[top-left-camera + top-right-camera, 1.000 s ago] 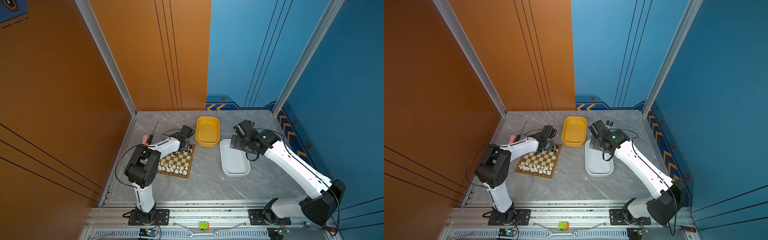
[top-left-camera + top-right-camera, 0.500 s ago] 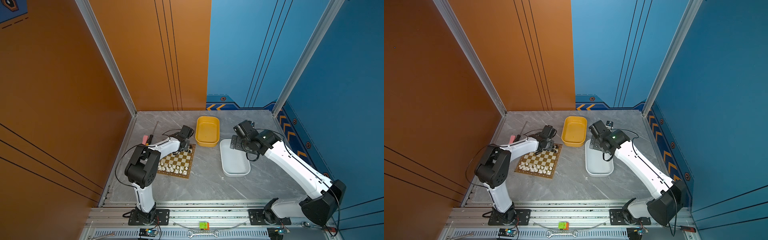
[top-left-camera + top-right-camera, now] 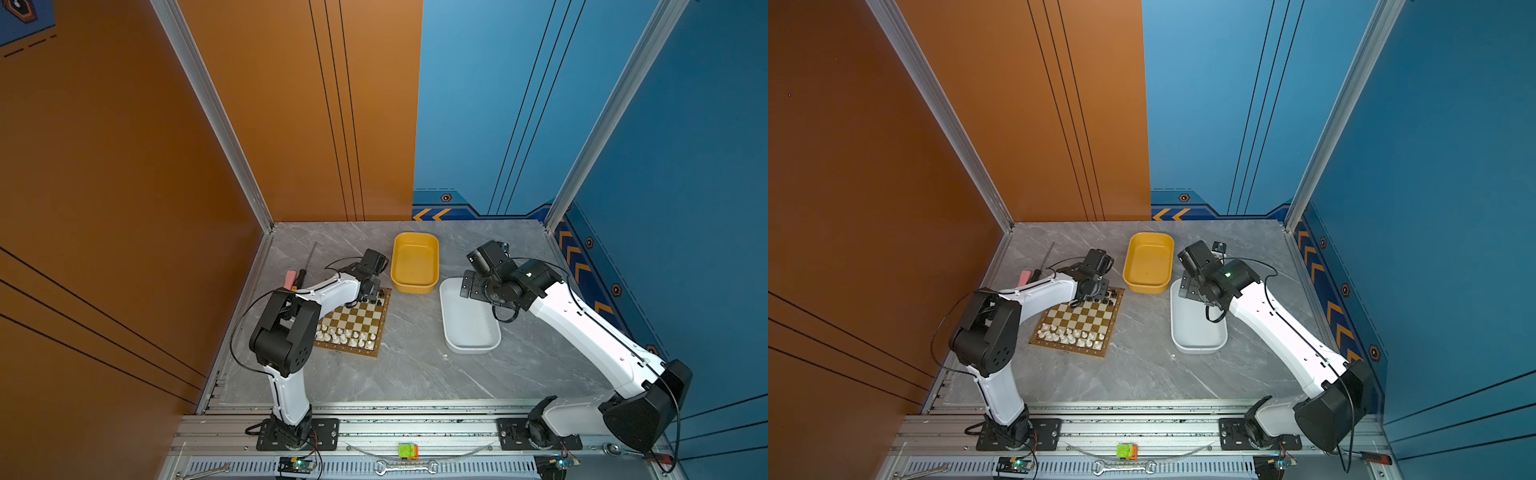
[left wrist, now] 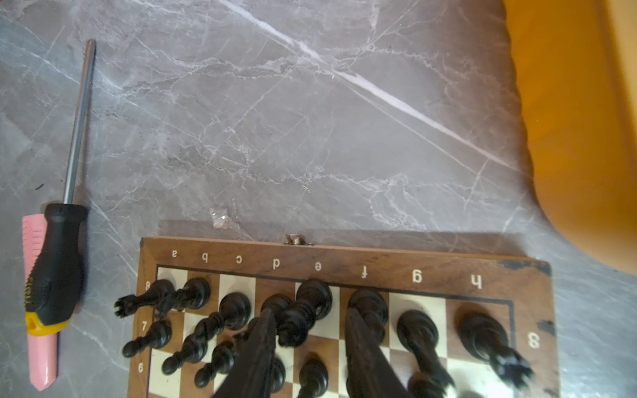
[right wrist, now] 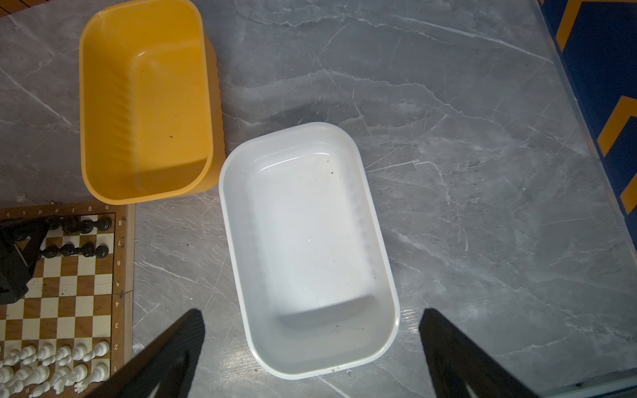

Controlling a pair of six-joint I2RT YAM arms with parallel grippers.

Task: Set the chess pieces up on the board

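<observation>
Below, grey marbled tabletop point(image 3: 415, 374), orange wall point(image 3: 291, 104)

The board point(image 3: 353, 321) lies on the left half of the table point(image 3: 415, 374). The near chess pieces point(image 3: 343, 337) stand along its two front rows, the far chess pieces point(image 3: 377, 296) along its back rows. A screwdriver point(image 3: 302, 272) lies behind it to the left. The far tub point(image 3: 415, 262) sits just behind its right corner, and the near tub point(image 3: 469, 328) just beside that, right of the board.
</observation>
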